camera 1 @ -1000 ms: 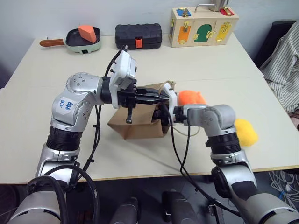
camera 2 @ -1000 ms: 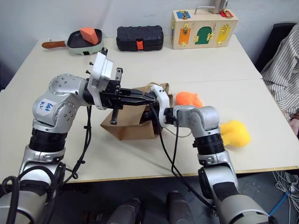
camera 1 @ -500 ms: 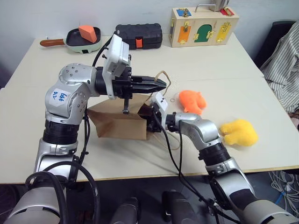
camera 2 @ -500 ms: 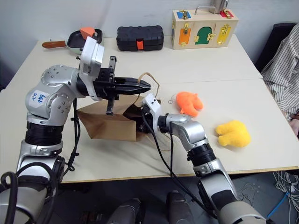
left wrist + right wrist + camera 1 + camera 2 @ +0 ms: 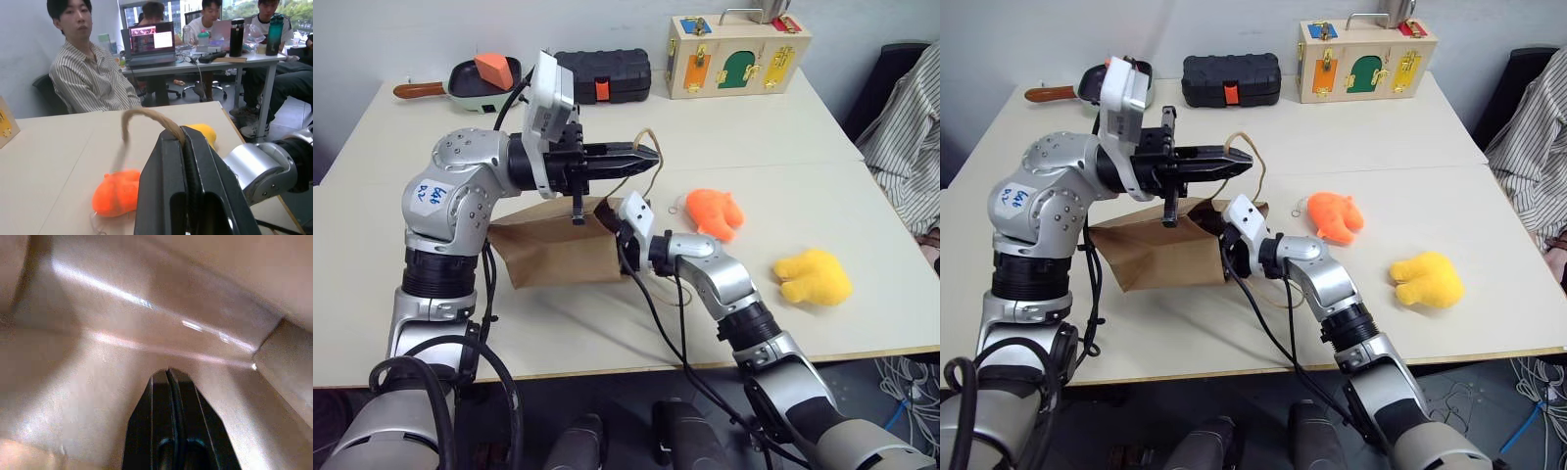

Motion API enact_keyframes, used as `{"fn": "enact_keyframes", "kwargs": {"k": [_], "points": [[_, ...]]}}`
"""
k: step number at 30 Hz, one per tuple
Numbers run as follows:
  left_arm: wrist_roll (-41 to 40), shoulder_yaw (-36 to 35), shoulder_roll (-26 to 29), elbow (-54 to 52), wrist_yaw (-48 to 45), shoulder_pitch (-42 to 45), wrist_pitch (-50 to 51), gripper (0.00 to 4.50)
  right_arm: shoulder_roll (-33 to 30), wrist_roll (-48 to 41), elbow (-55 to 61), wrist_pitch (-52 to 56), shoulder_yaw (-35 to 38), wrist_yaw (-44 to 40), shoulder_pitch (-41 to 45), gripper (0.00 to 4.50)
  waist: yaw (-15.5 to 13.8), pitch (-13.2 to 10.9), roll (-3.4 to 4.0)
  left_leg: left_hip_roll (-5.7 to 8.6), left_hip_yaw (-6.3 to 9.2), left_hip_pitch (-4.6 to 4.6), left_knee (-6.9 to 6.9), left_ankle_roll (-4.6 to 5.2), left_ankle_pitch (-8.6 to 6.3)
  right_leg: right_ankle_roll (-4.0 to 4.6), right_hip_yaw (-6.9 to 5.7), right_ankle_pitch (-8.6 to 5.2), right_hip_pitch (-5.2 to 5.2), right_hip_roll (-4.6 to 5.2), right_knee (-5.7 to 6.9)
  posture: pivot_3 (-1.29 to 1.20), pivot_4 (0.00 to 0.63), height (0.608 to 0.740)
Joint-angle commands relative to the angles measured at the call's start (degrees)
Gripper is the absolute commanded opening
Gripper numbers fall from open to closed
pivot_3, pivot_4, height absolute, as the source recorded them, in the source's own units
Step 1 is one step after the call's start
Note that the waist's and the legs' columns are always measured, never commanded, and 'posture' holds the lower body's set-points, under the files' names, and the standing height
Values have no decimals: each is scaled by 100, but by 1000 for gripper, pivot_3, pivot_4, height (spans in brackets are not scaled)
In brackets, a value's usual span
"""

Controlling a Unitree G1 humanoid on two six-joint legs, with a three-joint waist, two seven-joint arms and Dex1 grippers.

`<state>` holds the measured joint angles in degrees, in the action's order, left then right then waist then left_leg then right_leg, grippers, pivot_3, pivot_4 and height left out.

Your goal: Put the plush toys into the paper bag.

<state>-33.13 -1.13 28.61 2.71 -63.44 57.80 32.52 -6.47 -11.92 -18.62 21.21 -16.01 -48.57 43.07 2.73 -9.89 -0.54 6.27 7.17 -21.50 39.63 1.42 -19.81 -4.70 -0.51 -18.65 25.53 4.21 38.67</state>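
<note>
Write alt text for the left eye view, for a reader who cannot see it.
The left gripper holds up a twine handle of the paper bag lying on the table, while the right gripper pokes into its mouth. The orange plush toy and yellow plush toy lie outside, to the right.

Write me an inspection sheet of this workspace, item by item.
Surface: pale table, two tops butted together.
Job's things: paper bag lying on its side, mouth toward the toys; orange plush toy and yellow plush toy both outside it on the table.
Clutter: green pan holding an orange block, black case, wooden latch box, all at the far edge.
Grippers: left hand shut on the bag's twine handle, raised; right hand shut, empty, pushed inside the bag.
Cables: black leads along both arms.
Surroundings: people seated nearby, one in a striped shirt, desks with a laptop.
</note>
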Motion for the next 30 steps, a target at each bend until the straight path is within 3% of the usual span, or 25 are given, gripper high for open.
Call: {"fn": "enact_keyframes", "kwargs": {"k": [1, 9, 17, 30], "points": [[-157, -170, 6, -136, 49, 203, -15, 0, 71, 42, -3, -139, 0, -23, -42, 18, 30, 0, 0, 0, 0, 0, 0, 0, 0, 0, 0, 0, 0, 0, 0, 0, 150, 740], [-135, 189, 79, -567, -284, -268, 12, 0, 125, 395, -165, -311, -86, 82, 263, 18, 68, 0, 1, -2, 0, 1, -2, -3, -1, 0, 0, 0, 1, -1, 1, 0, 150, 740], [-45, 208, -52, -610, -101, -322, -122, 0, 185, 1560, -1639, -516, -485, 1030, 735, 18, 53, 1, 3, 0, 2, 4, -3, -5, 0, 0, 1, 0, 0, 0, 4, 0, 150, 740], [-211, -295, 142, -209, 128, 188, -21, 0, -312, 2062, -1279, -824, -812, 778, 331, 18, 33, 7, 12, 4, 8, 9, 4, -5, 0, 0, 1, 0, -8, 1, 10, 0, 150, 740]]}}
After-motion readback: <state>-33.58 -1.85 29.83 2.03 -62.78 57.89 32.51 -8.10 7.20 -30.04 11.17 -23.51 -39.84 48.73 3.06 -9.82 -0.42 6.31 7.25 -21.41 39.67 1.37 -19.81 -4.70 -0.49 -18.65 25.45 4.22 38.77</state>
